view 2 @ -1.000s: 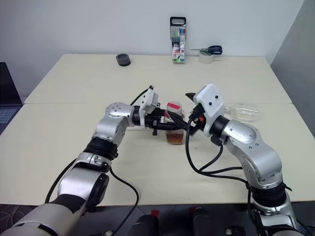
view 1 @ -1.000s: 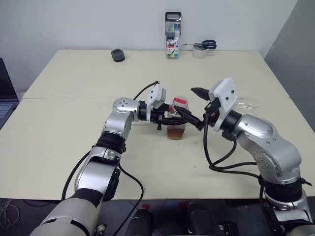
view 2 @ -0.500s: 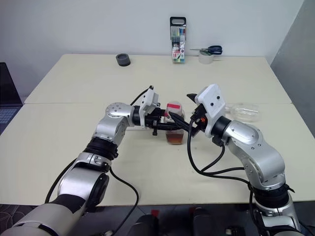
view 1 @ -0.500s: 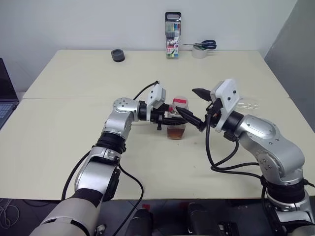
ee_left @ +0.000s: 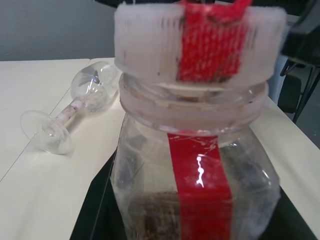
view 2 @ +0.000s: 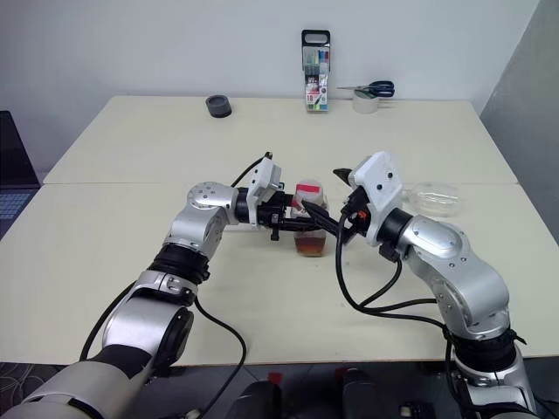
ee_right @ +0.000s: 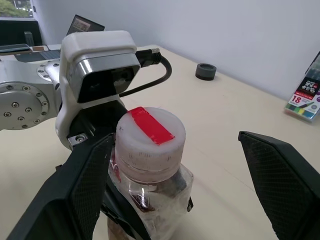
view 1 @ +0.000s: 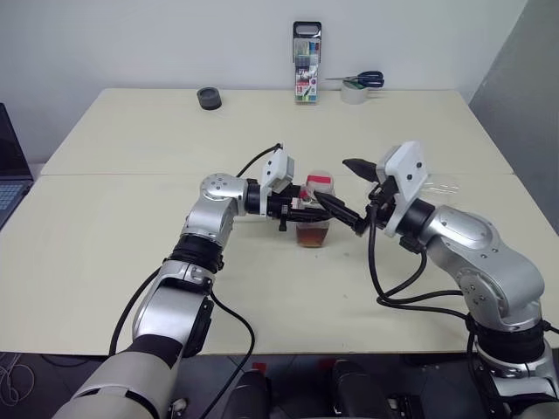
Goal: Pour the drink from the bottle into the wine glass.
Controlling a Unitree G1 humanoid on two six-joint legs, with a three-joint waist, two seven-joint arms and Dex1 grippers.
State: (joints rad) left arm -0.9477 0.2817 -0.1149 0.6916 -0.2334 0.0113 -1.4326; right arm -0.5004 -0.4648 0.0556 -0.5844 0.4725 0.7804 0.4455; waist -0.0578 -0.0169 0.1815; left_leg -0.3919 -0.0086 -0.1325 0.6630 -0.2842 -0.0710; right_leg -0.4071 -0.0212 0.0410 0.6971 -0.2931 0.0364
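Note:
The bottle [view 1: 314,215], clear and squarish with a red strip, stands upright mid-table. Its white cap [view 1: 320,182] carries a strip of red tape. The amber drink [view 1: 313,234] fills its lower part. My left gripper [view 1: 298,210] reaches in from the left and is shut on the bottle's body. My right gripper [ee_right: 175,137] is open, level with the cap; one finger [ee_right: 85,185] is close beside the cap and the other stands well apart from it. The wine glass [view 1: 437,185] lies on its side on the table behind my right arm, as the left wrist view also shows the glass [ee_left: 75,107].
At the table's far edge stand a tall marker pack [view 1: 307,52], scissors on a tape roll [view 1: 356,85] and a small black round object [view 1: 209,98]. A laptop [view 1: 9,170] sits at the left edge. A seam crosses the tabletop [view 1: 131,174].

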